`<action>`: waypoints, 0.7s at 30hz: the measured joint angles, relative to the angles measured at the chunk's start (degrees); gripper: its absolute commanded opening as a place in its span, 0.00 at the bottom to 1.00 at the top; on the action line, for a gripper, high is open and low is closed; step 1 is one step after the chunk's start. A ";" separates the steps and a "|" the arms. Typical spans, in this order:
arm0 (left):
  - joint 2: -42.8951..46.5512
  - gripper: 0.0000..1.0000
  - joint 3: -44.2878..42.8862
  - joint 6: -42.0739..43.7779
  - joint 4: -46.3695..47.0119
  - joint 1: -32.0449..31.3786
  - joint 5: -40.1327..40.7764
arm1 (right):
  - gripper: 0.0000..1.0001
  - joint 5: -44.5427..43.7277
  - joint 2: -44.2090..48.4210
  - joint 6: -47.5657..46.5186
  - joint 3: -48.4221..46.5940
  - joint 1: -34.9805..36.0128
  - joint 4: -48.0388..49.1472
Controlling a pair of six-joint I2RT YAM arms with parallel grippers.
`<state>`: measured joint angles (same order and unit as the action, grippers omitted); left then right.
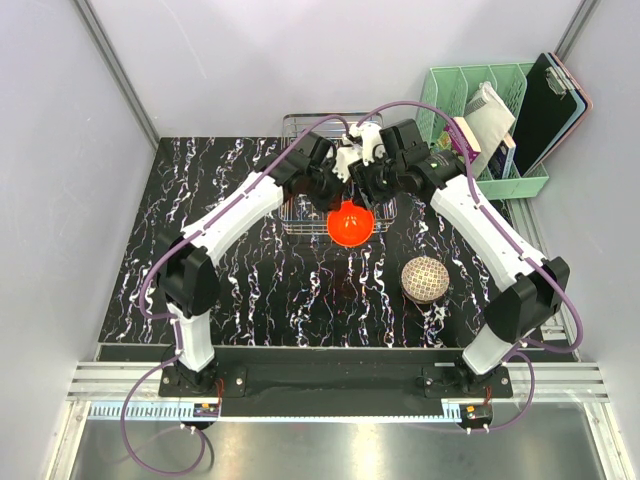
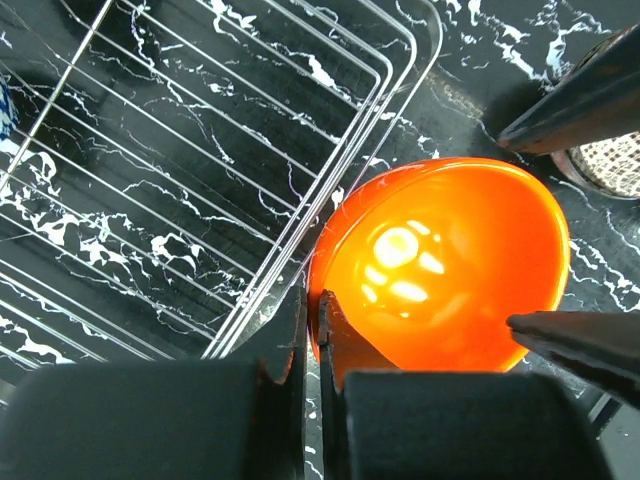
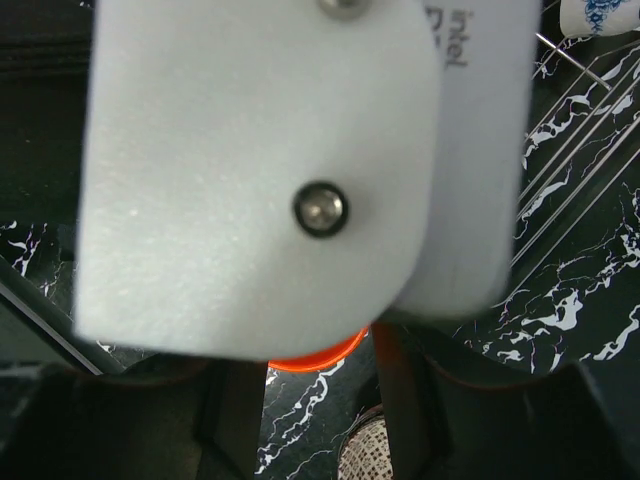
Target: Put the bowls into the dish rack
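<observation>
The glossy orange-red bowl [image 1: 351,224] [image 2: 450,270] hangs tilted over the front edge of the wire dish rack [image 1: 296,222] [image 2: 200,150]. My left gripper [image 1: 335,190] [image 2: 312,300] is shut on the bowl's rim, one finger inside and one outside. My right gripper [image 1: 376,190] [image 3: 315,372] is open, with its dark fingers [image 2: 565,100] spread wide beside the bowl's far edge. In the right wrist view the left arm's white camera mount hides most of the scene, and only a sliver of the orange-red bowl [image 3: 312,355] shows. A net-patterned bowl [image 1: 425,279] [image 2: 615,160] [image 3: 365,452] sits on the table to the right.
A mint-green slotted organiser [image 1: 480,120] holding books and a dark clipboard [image 1: 550,100] stands at the back right. A blue-and-white bowl [image 3: 600,15] shows by the rack wires. Both arms crowd together over the rack's right side. Grey walls close in the black marbled table [image 1: 250,290].
</observation>
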<state>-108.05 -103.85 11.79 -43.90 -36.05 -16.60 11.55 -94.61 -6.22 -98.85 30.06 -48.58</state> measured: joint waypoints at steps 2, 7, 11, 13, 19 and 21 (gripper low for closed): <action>0.00 0.00 0.50 0.07 0.07 0.00 0.00 | 0.53 -0.02 0.00 -0.15 0.00 0.00 0.13; 0.00 0.00 1.16 0.42 0.02 0.00 0.24 | 0.65 -0.07 0.02 -0.87 0.00 0.00 0.24; 0.00 0.00 1.18 0.46 0.11 0.17 0.79 | 0.76 -0.17 0.26 -1.73 0.00 0.00 0.24; 0.00 0.00 1.18 0.48 0.09 0.48 1.09 | 0.80 -0.37 0.87 -2.36 0.09 0.00 0.22; 0.07 0.00 1.25 0.44 0.31 3.74 1.46 | 0.91 0.09 6.05 -4.24 1.01 -0.17 0.17; 0.33 0.00 1.36 0.42 0.35 5.22 1.42 | 0.93 1.27 8.28 -4.72 1.40 -0.55 0.02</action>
<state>-107.72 -102.50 12.21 -43.55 -30.83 -15.18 12.82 -86.32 -10.94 -97.45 29.52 -48.56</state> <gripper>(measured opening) 0.026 0.903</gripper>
